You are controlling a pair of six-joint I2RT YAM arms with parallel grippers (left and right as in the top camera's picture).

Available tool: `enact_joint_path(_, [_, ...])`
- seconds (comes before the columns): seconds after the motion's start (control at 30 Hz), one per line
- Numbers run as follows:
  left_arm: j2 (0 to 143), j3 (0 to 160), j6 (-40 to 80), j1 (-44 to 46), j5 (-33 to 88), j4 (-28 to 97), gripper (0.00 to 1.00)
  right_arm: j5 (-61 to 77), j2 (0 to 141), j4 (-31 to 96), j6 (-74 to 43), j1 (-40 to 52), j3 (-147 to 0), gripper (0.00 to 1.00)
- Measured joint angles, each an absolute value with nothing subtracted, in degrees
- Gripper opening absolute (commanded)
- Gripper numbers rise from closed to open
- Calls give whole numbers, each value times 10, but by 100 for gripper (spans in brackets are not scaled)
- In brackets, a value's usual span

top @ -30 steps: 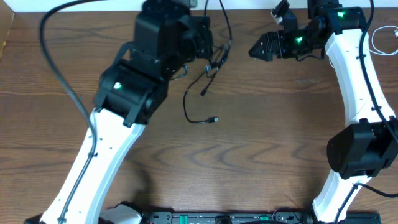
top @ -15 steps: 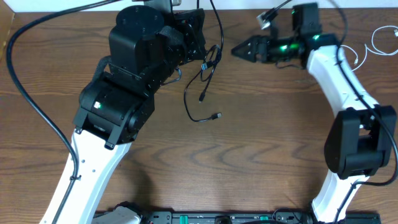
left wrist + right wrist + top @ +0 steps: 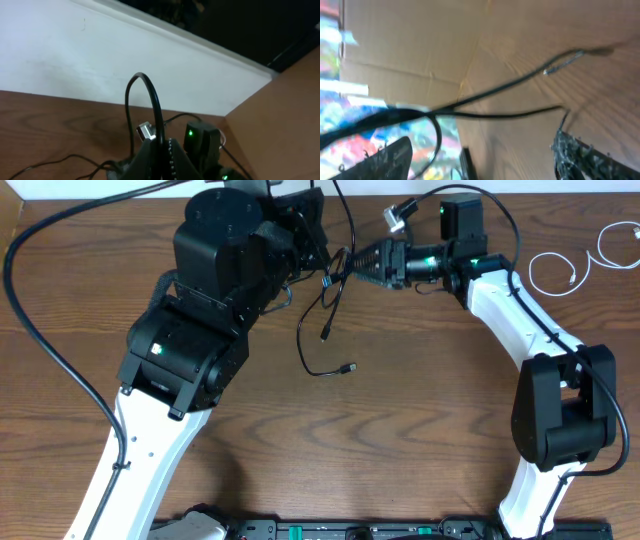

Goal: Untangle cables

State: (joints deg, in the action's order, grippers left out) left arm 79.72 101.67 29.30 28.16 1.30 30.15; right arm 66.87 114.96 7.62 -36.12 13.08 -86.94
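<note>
Count: two arms, two cables.

- Left arm [image 3: 190, 360]: reaches to the far edge of the worktop [image 3: 430, 410].
- Left fingers [image 3: 177, 160]: pressed together and clamped on the black cable [image 3: 300, 348]. In the left wrist view a loop of it arches up out of the closed tips.
- Black cable, one: hangs from that grip at far centre. Its loose strands trail down above the wood. Two small plug ends dangle apart above the surface.
- Right arm [image 3: 520, 320]: stretched leftward along the far edge.
- Right fingers [image 3: 390, 157]: spread wide and holding nothing. In the right wrist view two black strands cross the gap between them. From overhead the tips are just beside the hanging tangle; cannot tell if they touch it.
- White cable [image 3: 535, 268], one as far as I can tell: loose loops at the far right corner, well apart from the black one.

Surface: brown wood-grain worktop.

Room: white wall [image 3: 75, 60] behind the far edge, dark above it. The right wrist view shows a brown panel and a blur of colours.
</note>
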Motion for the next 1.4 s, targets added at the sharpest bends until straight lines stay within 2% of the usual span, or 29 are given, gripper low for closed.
enact_joint_path(0.4, [806, 1017, 333, 282, 8, 284, 8, 492, 1150, 72, -493, 212, -869, 79])
enact_joint_path(0.57, [806, 1017, 337, 279, 0, 281, 8, 423, 1150, 131, -482, 194, -869, 60])
enact_joint_path(0.67, [806, 1017, 337, 274, 0, 281, 8, 393, 1150, 154, -446, 174, -869, 56])
enact_joint_path(0.7, [806, 1017, 337, 272, -1, 283, 8, 394, 1150, 155, -425, 167, -869, 49])
enact_joint_path(0.73, [806, 1017, 337, 270, -2, 285, 8, 399, 1150, 154, -399, 160, -869, 46])
enact_joint_path(0.93, [806, 1017, 337, 270, -4, 322, 7, 509, 1150, 149, -299, 123, -868, 53])
enact_joint_path(1.17, [818, 1017, 344, 269, -4, 327, 7, 681, 1141, 113, -249, 118, -868, 61])
enact_joint_path(1.4, [831, 1017, 444, 240, -41, 325, 8, 754, 1124, 73, -229, 145, -868, 61])
